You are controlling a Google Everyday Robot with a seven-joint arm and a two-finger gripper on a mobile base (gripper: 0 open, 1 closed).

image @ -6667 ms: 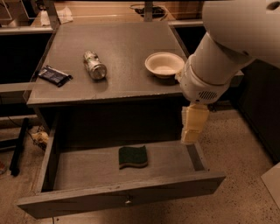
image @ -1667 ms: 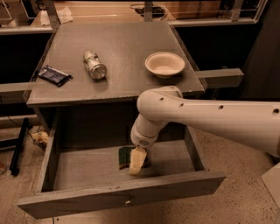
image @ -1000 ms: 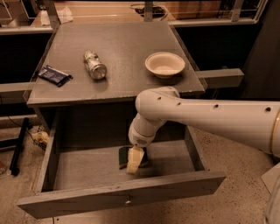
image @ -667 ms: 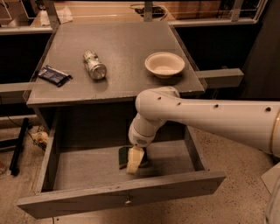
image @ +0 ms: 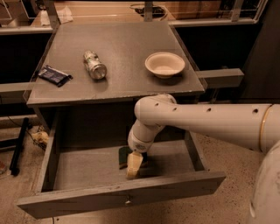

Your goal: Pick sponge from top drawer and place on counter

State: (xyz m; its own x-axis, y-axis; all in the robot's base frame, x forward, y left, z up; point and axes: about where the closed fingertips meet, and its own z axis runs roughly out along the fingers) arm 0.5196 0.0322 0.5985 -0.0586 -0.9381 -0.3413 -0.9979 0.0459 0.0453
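The top drawer point(image: 118, 192) is pulled open below the counter point(image: 118, 52). The sponge point(image: 123, 156), dark green, lies on the drawer floor near the middle, mostly covered by my gripper. My gripper point(image: 134, 165) points down into the drawer, right on the sponge. My white arm point(image: 205, 122) reaches in from the right over the drawer.
On the counter lie a dark blue packet point(image: 54, 75) at the left edge, a can point(image: 94, 65) on its side and a pale bowl point(image: 164, 64) at the right. A pale wooden surface with railings point(image: 131, 11) stands behind. Floor clutter point(image: 39, 138) sits left of the drawer.
The arm came from above the drawer's right side down into the drawer onto the sponge. Over the last second the gripper has barely moved.
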